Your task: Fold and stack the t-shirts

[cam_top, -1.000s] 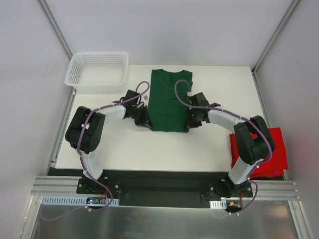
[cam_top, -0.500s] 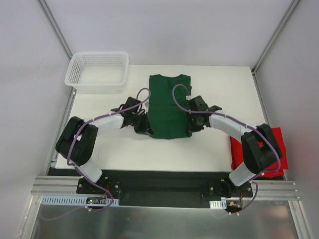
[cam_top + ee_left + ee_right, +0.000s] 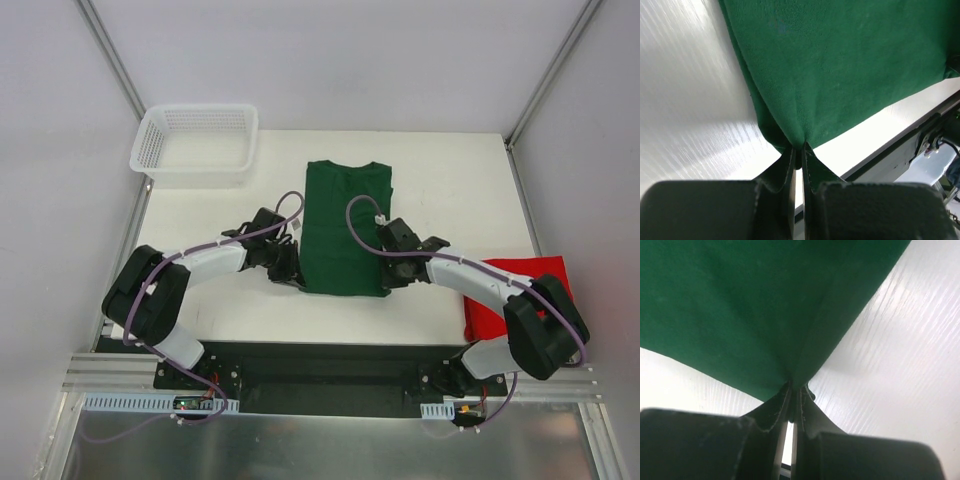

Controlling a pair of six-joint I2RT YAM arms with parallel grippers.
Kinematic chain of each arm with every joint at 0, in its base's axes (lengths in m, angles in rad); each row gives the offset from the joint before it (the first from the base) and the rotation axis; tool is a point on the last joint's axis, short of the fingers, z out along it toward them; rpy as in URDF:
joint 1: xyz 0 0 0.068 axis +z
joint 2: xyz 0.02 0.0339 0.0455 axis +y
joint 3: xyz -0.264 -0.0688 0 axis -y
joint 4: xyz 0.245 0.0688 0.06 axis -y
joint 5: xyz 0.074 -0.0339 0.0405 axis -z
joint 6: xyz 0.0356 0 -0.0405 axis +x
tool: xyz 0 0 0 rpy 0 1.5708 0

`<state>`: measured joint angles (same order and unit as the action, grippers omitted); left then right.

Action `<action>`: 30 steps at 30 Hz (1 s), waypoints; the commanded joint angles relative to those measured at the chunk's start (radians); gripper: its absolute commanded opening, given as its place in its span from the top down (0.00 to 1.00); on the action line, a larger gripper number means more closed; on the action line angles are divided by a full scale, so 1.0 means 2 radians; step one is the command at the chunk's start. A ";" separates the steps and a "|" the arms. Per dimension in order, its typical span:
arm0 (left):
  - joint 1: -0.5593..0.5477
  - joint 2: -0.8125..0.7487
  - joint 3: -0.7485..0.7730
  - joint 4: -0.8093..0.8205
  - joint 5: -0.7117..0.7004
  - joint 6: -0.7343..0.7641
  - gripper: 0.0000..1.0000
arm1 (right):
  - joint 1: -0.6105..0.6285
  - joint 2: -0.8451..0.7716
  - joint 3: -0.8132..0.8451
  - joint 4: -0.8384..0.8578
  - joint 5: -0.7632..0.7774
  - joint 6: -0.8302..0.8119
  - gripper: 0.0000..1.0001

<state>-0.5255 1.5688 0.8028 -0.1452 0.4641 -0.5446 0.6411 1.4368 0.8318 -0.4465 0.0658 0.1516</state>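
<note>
The dark green t-shirt (image 3: 345, 225) lies folded into a long strip in the middle of the white table (image 3: 210, 310), collar end far. My left gripper (image 3: 293, 279) is shut on its near left corner. In the left wrist view the green t-shirt (image 3: 840, 65) bunches into the closed fingertips of the left gripper (image 3: 800, 147). My right gripper (image 3: 388, 280) is shut on the near right corner. The right wrist view shows the same cloth (image 3: 755, 310) pinched in the right gripper (image 3: 795, 387). The red t-shirt (image 3: 515, 290) lies at the table's right edge, partly behind my right arm.
A white mesh basket (image 3: 195, 143) stands at the far left corner of the table. Grey walls close in the back and sides. The black and metal mounting rail (image 3: 330, 375) runs along the near edge.
Both grippers have pulled the green t-shirt toward the near edge, and it has slid with them. Both arms have stretched lower over the table, uncovering more of the red t-shirt.
</note>
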 commanded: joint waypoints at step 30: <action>-0.033 -0.101 -0.059 -0.062 -0.045 -0.018 1.00 | 0.043 -0.040 -0.028 -0.030 0.054 0.025 0.94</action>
<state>-0.5838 1.4223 0.7025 -0.2092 0.4088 -0.5709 0.7265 1.3399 0.7353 -0.4622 0.1146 0.2260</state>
